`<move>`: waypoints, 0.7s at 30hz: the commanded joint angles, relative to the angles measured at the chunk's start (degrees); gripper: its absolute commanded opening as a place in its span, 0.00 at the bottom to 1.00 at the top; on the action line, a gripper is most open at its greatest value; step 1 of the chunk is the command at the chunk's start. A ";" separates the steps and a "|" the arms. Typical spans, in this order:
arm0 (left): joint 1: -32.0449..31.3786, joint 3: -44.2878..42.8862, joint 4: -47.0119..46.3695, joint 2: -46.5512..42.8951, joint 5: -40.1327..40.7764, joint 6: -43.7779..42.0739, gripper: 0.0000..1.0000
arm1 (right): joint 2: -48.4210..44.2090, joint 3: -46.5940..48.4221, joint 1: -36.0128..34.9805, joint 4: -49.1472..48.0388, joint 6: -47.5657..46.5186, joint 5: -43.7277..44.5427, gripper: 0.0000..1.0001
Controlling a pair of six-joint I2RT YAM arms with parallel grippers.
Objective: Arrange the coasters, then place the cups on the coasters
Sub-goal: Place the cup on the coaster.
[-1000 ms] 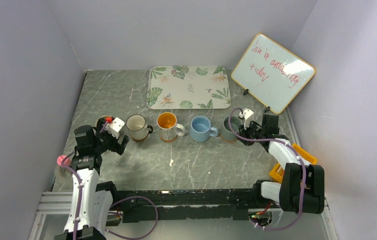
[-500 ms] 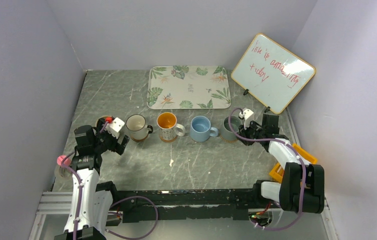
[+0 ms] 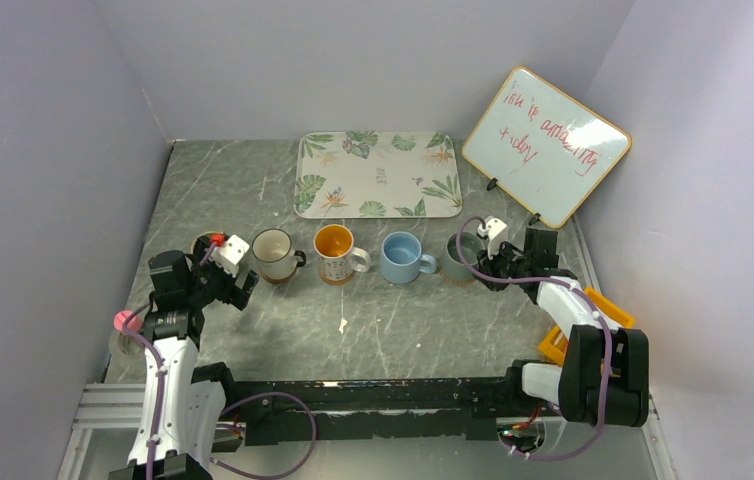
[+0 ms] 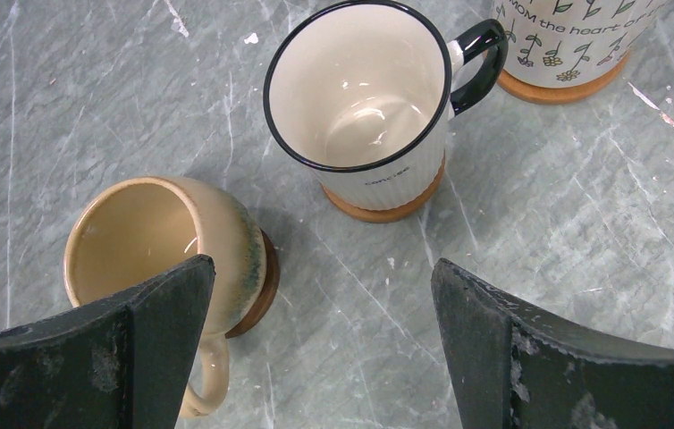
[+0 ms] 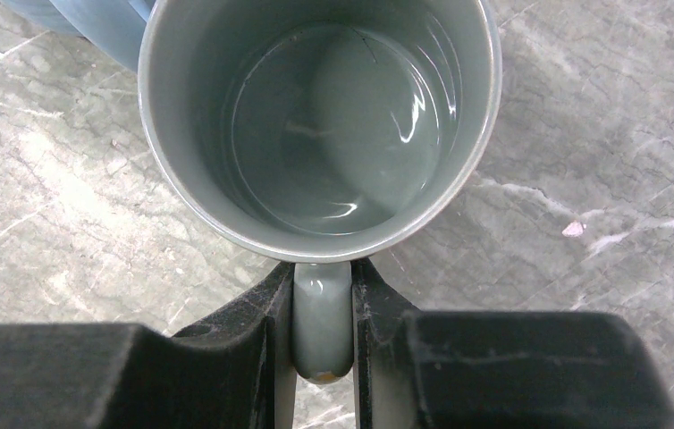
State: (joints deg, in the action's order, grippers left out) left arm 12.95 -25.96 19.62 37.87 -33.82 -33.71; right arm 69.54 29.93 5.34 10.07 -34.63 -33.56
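Change is nil: right gripper [image 5: 323, 304] stays clamped on the handle [image 5: 322, 331] of the grey mug [image 5: 315, 134], left gripper [image 4: 320, 277] stays spread above the tan mug [image 4: 146, 241] at lower left, so release appears pending.

Patterned mug [image 4: 575, 45]: "the heart of" (rest cut off); whiteboard [image 3: 546, 145] scrawl unclear.

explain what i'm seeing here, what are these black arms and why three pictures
Two robot arms are bolted at the near edge of a table. The wide picture comes from a camera above; the other two from cameras on each wrist. Five mugs stand in a row: tan mug, white mug, patterned mug, blue mug, grey-green mug. The tan and white ones sit on coasters. Behind are a leaf-print tray and a whiteboard. The left hand is open, empty, near the tan mug; the right hand pinches the grey-green mug's handle.
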 commanded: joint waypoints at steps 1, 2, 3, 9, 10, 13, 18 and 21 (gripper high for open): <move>0.23 -0.15 -0.37 -0.24 -1.95 -0.86 0.96 | -1.07 2.61 0.19 -2.15 -2.17 -1.86 0.06; 0.23 -0.15 -0.37 -0.25 -1.87 -0.91 0.96 | -1.05 2.59 0.21 -2.08 -2.23 -1.82 0.07; 0.23 -0.15 -0.37 -0.23 -1.89 -0.87 0.96 | -1.15 2.66 0.20 -2.02 -2.34 -1.78 0.08; 0.25 -0.16 -0.45 -0.20 -1.92 -0.83 0.96 | -1.60 2.43 0.19 -1.97 -2.69 -1.07 0.12; 0.24 -0.19 -0.41 -0.24 -1.93 -0.85 0.96 | -1.60 2.36 0.25 -1.98 -2.78 -1.11 0.13; 0.32 -0.17 -0.42 -0.31 -1.93 -0.81 0.96 | -1.19 2.45 0.19 -1.59 -3.11 -1.07 0.15; 0.23 -0.17 -0.37 -0.25 -1.94 -0.87 0.96 | -1.07 2.49 0.20 -1.37 -3.46 -0.95 0.18; 0.24 -0.15 -0.37 -0.32 -1.88 -0.91 0.96 | -1.16 2.47 0.20 -1.11 -3.66 -0.83 0.20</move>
State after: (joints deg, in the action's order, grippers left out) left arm 12.95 -25.96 19.59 37.87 -33.82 -33.74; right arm 69.52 29.93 5.32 10.20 -35.70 -33.56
